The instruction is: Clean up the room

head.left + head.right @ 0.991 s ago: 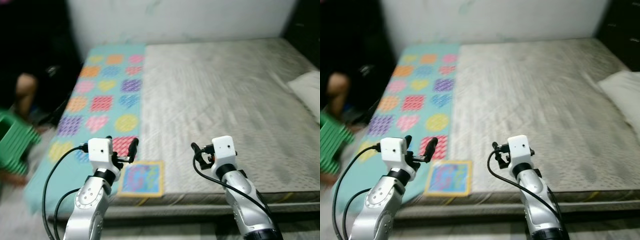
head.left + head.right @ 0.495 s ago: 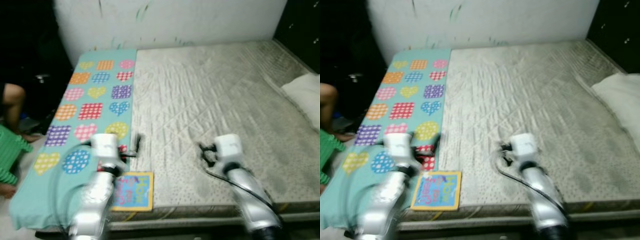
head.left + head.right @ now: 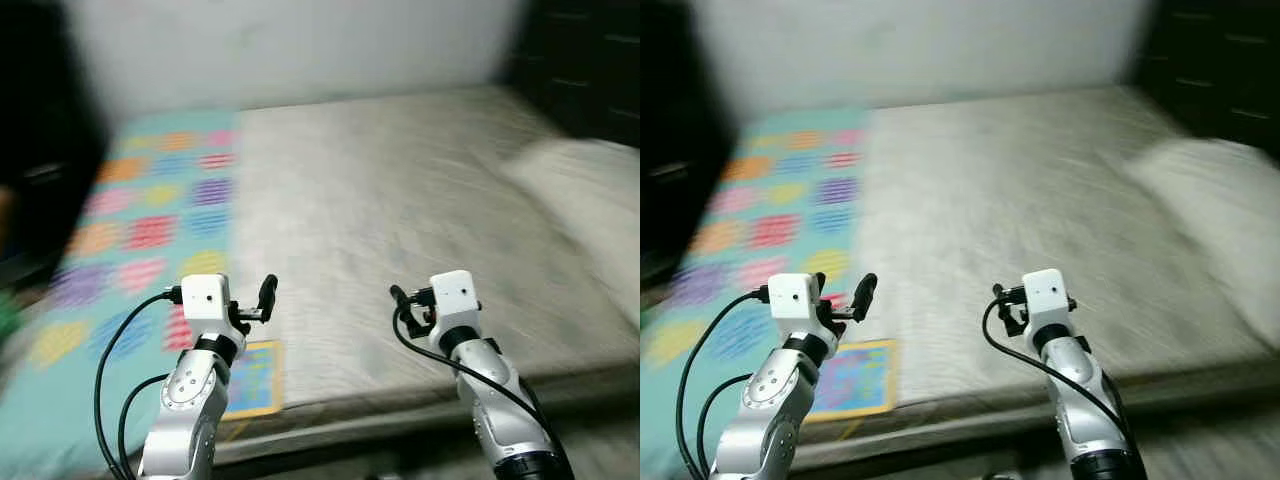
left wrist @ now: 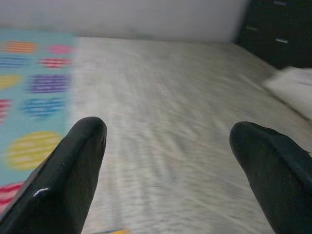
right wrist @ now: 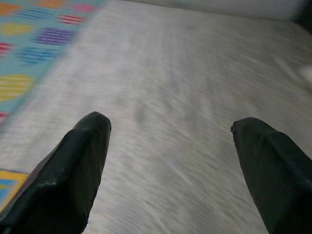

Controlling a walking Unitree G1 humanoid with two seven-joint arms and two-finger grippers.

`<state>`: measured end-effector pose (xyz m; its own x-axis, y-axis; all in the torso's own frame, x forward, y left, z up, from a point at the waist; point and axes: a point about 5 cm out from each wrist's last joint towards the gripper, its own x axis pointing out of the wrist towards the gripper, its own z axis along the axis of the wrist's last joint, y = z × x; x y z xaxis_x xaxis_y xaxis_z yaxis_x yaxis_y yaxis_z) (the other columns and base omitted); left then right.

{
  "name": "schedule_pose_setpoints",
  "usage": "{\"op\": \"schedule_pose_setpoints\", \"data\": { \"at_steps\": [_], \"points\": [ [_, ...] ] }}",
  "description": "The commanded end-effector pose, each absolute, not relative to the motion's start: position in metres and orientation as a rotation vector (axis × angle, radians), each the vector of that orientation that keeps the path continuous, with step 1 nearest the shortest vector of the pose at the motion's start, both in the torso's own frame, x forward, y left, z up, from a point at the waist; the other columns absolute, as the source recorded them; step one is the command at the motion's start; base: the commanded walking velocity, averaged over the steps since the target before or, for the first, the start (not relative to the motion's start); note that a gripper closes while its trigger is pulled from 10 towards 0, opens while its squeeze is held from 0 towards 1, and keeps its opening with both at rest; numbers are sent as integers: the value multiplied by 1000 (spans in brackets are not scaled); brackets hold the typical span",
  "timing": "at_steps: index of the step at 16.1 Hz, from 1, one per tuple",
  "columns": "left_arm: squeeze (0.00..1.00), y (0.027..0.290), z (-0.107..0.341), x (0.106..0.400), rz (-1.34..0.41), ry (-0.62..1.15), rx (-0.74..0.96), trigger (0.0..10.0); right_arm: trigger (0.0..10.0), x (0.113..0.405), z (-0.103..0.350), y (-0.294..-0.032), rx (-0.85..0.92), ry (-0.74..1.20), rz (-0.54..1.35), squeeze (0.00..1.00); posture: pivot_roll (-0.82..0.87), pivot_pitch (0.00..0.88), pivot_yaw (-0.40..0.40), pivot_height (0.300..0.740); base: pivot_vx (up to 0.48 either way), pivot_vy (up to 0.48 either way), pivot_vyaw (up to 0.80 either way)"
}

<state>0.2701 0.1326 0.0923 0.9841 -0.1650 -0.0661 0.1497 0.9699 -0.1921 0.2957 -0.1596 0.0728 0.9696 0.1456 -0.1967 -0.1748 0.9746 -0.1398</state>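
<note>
So the head cam has swung toward my right since half a second back: the bed slid left across the view, the person and green thing at the left edge are nearly gone, and the pillow now takes up way more of the right side, all of it smeared with motion blur. Both arms sit about where they were relative to the camera. My left gripper (image 4: 168, 170) is held up over the near part of the bed, fingers (image 4: 73, 170) spread wide with nothing between them, just mattress showing through the gap. Right gripper (image 5: 170, 170) is the same deal, wide open and empty, hovering above the bare grey mattress (image 3: 400, 200). Working outward from the left gripper: at roughly 5 o'clock from it, right at the bed's near edge, lies a colourful book (image 3: 252, 378) with a yellow border, partly tucked behind my left arm in the head views. At about 10 o'clock from that gripper stretches the teal blanket (image 3: 130, 220) with coloured heart and patch shapes, covering the left strip of the bed and butting up against the grey part. Off at 2 o'clock from the right gripper is the white pillow (image 3: 580, 190), well apart from both arms. Dark furniture (image 3: 1210, 70) stands beyond the bed's far right corner.
</note>
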Motion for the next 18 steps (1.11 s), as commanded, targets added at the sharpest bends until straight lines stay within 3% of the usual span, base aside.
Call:
{"op": "schedule_pose_setpoints", "data": {
  "at_steps": [1, 5, 12, 18],
  "points": [
    [0, 130, 93, 272, -165, 90, -186, 10000, 10000, 296, 74, -160, -155, 183, 153, 0, -143, 79, 52, 740, 0, 315, -675],
    [0, 129, 94, 272, -179, 86, -187, 10000, 10000, 296, 73, -160, -155, 186, 154, 0, -143, 77, 53, 740, 0, 464, -595],
    [0, 129, 94, 272, -179, 83, -189, 10000, 10000, 296, 73, -159, -157, 183, 164, 0, -143, 79, 52, 740, 0, 480, 0],
    [0, 128, 96, 273, -185, 64, -180, 10000, 10000, 294, 76, -157, -169, 161, 196, 0, -146, 80, 53, 740, 0, 0, 0]
  ]
}}
